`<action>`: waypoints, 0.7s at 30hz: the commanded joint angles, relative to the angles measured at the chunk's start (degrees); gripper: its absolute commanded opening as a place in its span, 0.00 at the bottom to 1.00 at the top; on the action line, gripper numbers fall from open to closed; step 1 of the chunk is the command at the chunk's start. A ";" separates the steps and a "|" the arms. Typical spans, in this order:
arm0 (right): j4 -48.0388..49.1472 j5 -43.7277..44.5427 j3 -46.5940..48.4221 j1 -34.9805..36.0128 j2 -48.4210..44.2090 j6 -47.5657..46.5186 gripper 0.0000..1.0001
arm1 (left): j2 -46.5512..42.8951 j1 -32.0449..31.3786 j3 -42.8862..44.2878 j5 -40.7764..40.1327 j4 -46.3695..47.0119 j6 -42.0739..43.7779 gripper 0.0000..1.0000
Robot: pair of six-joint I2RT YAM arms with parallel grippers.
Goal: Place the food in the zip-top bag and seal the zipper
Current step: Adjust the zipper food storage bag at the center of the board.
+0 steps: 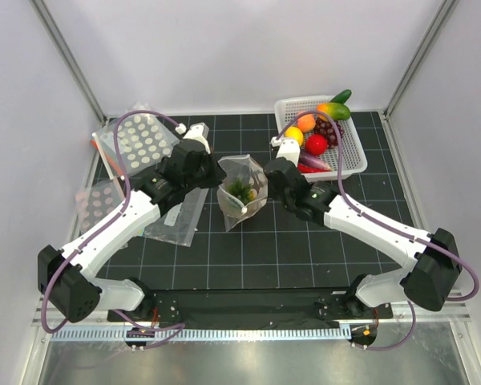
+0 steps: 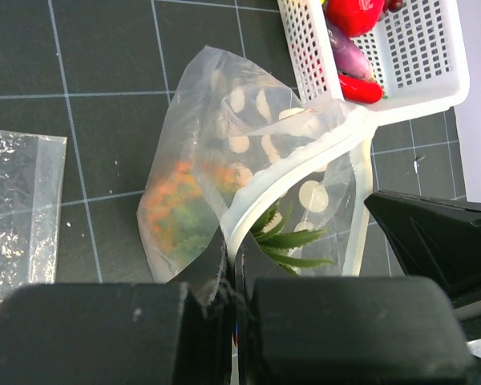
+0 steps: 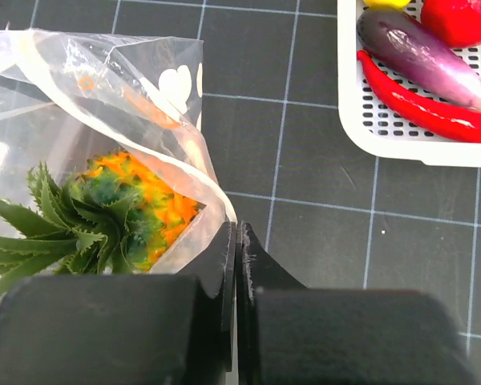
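Note:
The zip-top bag (image 1: pixel 242 192), clear with white dots, stands open at the table's middle. The pineapple (image 1: pixel 240 191) lies inside it, orange body and green crown showing in the left wrist view (image 2: pixel 176 200) and the right wrist view (image 3: pixel 136 208). My left gripper (image 1: pixel 219 183) is shut on the bag's mouth edge with its zipper (image 2: pixel 264 180). My right gripper (image 1: pixel 266 183) is shut on the opposite edge of the bag (image 3: pixel 104 104). The red fruit (image 1: pixel 317 144), eggplant (image 3: pixel 421 52) and chili (image 3: pixel 433 112) lie in the white basket (image 1: pixel 354 152).
The basket at the back right also holds a peach (image 1: pixel 306 122), a lemon (image 1: pixel 294 135), a mango (image 1: pixel 333 110) and dark grapes (image 1: pixel 326 127). More dotted bags (image 1: pixel 140 140) lie at the back left. A plain clear bag (image 1: pixel 176 220) lies under my left arm.

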 commanded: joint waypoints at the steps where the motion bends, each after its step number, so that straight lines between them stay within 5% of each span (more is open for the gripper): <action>1: -0.84 1.33 1.67 0.24 -1.45 -0.98 0.01 | 0.16 -0.21 2.50 -0.73 0.74 1.10 0.00; 2: -0.67 0.89 1.58 0.07 -1.45 -1.06 0.01 | 0.16 -0.21 2.50 -0.73 0.74 1.10 0.00; 6: -0.23 -2.09 1.41 -0.81 -1.10 -0.63 0.40 | 0.43 -0.21 2.59 -0.64 0.83 1.19 0.00; 7: -0.05 -4.28 1.15 -1.16 -0.83 -0.36 0.44 | 0.43 -0.21 2.59 -0.73 0.74 1.11 0.00; 13: 0.30 -12.37 1.41 -4.33 1.71 1.75 0.34 | 0.16 -0.21 2.50 -1.17 0.74 1.19 0.00; 21: 3.11 -18.88 0.44 -5.21 3.03 3.06 0.39 | 0.34 -0.21 2.59 -0.82 0.74 1.10 0.00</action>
